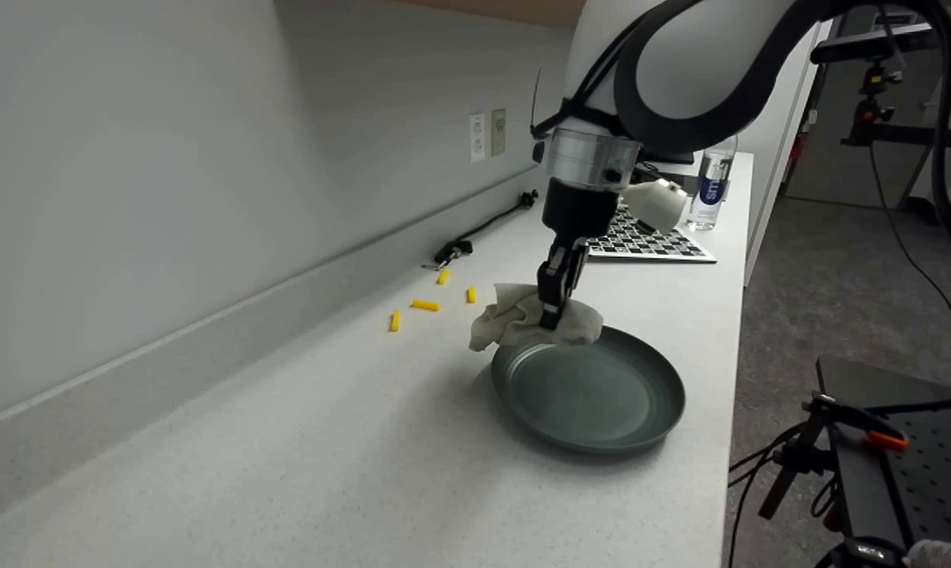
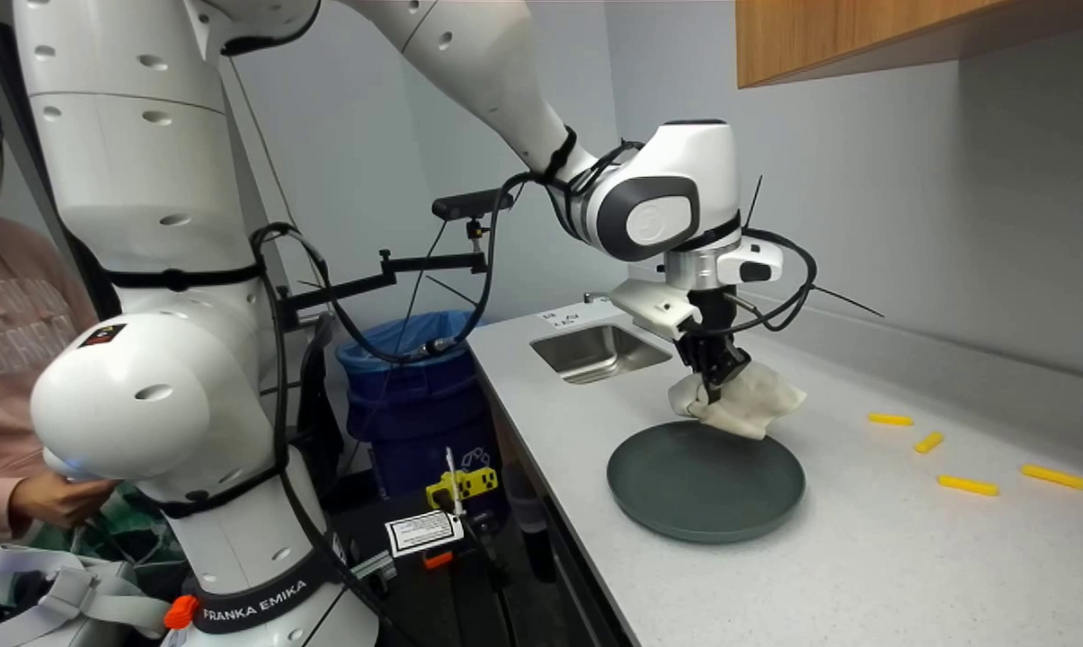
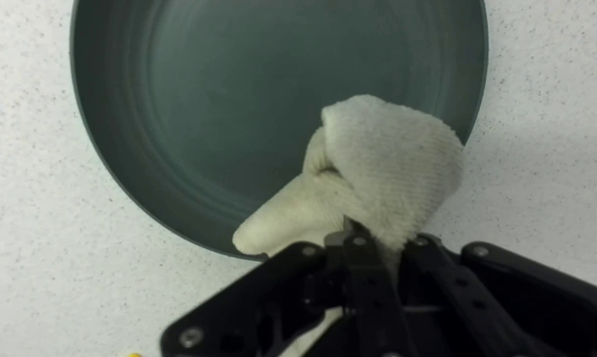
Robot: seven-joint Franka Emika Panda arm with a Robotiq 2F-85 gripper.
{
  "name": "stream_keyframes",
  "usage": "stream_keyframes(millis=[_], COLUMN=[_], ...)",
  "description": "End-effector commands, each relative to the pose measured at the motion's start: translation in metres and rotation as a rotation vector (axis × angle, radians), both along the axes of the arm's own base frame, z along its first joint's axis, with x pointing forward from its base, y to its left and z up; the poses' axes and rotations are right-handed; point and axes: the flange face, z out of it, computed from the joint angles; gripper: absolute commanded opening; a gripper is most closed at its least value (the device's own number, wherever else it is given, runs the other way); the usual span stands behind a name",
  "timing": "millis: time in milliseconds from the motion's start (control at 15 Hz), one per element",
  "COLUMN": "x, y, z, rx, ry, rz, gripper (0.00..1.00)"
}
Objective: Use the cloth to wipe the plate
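The plate [image 1: 601, 402] is round and dark grey-green, lying on the white counter in both exterior views. My gripper [image 1: 552, 317] points down over its wall-side rim, shut on the beige cloth [image 1: 505, 322]. Wrinkled folds of the cloth [image 2: 757, 402] hang out on both sides of the fingers and partly cover the rim. In the wrist view the cloth [image 3: 392, 153] bunches up ahead of the fingers and overlaps the lower right of the plate [image 3: 258, 74]. Whether its underside touches the plate or hangs just above it, I cannot tell.
Several yellow sticks [image 2: 968, 485] lie on the counter towards the wall. Beyond the arm are a checkered board [image 1: 649, 244] and a water bottle [image 1: 712, 185]. A sink [image 2: 601, 352] is set into the counter, and a wooden cabinet [image 2: 865, 36] hangs overhead.
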Motion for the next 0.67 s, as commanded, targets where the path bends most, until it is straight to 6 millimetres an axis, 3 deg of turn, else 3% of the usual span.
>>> stream_keyframes(millis=[0,333,600], x=[-0.005,-0.01,-0.015], y=[-0.011,-0.018,-0.012], z=[0.011,-0.006,-0.03], rx=[-0.016,-0.07,-0.079], ry=[-0.004,0.038,0.074], rz=[-0.012,0.013,0.05], gripper=[0.02,0.02,0.02])
